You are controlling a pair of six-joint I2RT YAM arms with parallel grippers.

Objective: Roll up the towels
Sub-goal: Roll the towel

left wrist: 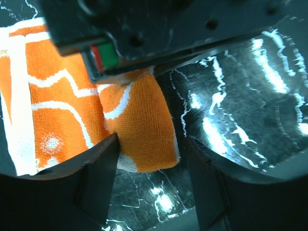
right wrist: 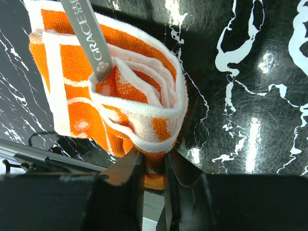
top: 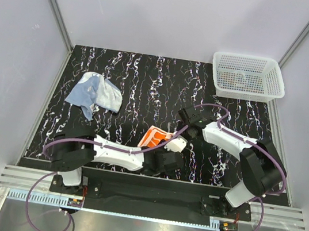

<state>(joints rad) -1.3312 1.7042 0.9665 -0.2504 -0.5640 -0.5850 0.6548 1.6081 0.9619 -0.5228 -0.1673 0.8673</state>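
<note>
While my right gripper (right wrist: 153,161) pinches the near edge of the part-rolled orange towel (right wrist: 120,96), whose bundle stretches away ahead of it, my left gripper (left wrist: 151,142) stands spread astride the opposite corner, the blue-grey towel (top: 95,92) lying well apart beyond that arm.

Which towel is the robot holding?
The orange towel with white print, pinched between the right fingers mid-table. The blue-grey towel lies crumpled by itself at the far left, with nothing touching it.
</note>
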